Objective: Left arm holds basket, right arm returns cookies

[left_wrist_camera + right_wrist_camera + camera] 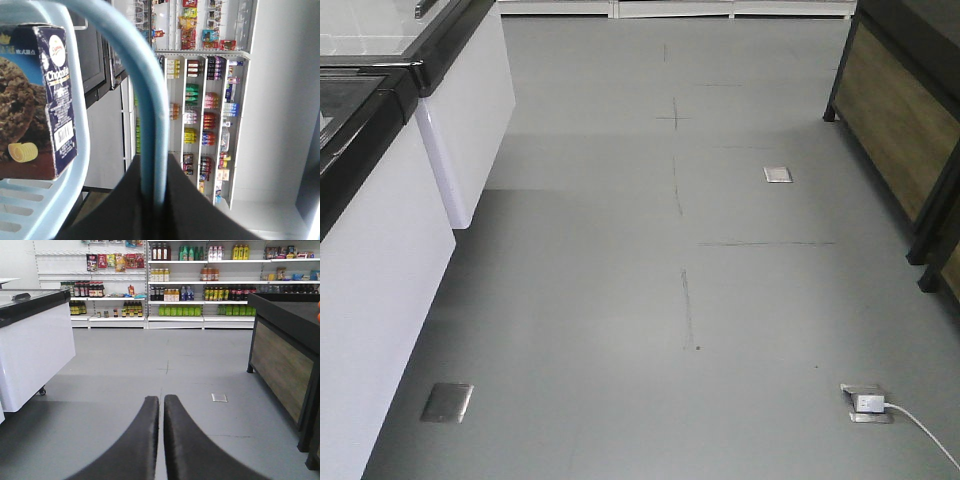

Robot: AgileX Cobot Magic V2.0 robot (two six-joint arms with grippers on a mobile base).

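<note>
Our left gripper [154, 161] clamps the light blue basket [79, 131] by its handle [150, 100], the navy cookie box [37, 100] inside, while our right gripper [161, 399] hangs empty, fingers [145, 440] nearly touching; the light, crushable carton, we judge, wants gentle holding across its narrow sides.

The cookies [35, 100] stand in the basket [82, 145], left of its handle [150, 100], shelves [200, 100] behind.

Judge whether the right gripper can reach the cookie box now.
Probably not yet: the shut right gripper faces grey floor; the dark navy cardboard cookie box stands in the light blue plastic basket.
</note>
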